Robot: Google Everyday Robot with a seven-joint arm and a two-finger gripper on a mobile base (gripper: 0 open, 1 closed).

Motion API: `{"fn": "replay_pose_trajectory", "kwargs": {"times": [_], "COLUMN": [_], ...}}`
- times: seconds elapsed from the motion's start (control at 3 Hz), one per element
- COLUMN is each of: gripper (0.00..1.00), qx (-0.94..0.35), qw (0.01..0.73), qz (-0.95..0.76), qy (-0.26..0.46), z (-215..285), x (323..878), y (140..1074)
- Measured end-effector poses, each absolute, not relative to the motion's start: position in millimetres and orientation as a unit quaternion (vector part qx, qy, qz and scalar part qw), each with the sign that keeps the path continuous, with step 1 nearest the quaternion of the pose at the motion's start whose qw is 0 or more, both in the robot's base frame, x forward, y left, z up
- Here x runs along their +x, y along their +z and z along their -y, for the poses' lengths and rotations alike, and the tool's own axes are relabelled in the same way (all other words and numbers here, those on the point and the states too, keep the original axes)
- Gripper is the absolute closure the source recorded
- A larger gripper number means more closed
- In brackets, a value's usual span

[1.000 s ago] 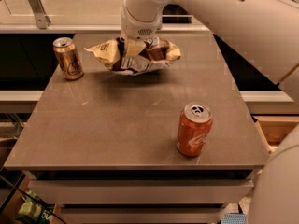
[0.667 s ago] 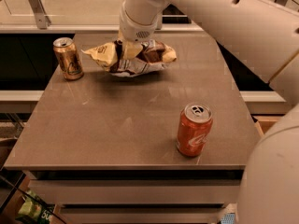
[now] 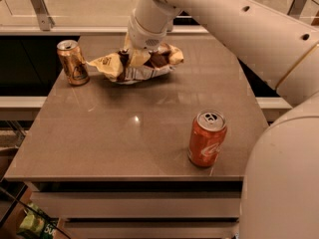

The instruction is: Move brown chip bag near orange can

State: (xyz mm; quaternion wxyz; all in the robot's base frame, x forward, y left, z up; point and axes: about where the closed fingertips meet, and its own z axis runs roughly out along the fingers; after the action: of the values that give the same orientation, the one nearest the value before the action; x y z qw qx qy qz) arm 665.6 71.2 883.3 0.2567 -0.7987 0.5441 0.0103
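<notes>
The brown chip bag, crinkled dark brown with cream-yellow ends, lies across the far middle of the grey table. My gripper comes down from above and is opening at the middle of the bag. The orange can, golden amber with a silver top, stands upright at the far left of the table. The bag's left end reaches right up to the right side of this can.
A deeper red-orange can with white script stands upright near the front right of the table. My white arm reaches in from the upper right. A rail and a metal post run behind the table.
The gripper has moved the chip bag a little to the left, closer to the orange can. Both cans have stayed in place.
</notes>
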Motion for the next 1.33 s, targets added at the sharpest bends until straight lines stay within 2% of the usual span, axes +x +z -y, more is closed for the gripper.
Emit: {"fn": "replay_pose_trajectory", "kwargs": {"times": [1.0,1.33], "gripper": [0.13,0.0], "qx": [-0.801,-0.802], "qw": [0.253,0.252], "qz": [-0.542,-0.542], "qy": [0.013,0.014], "z": [-74.9,-76.1], "x": [664.8,664.5], "y": [877.9,876.2]}}
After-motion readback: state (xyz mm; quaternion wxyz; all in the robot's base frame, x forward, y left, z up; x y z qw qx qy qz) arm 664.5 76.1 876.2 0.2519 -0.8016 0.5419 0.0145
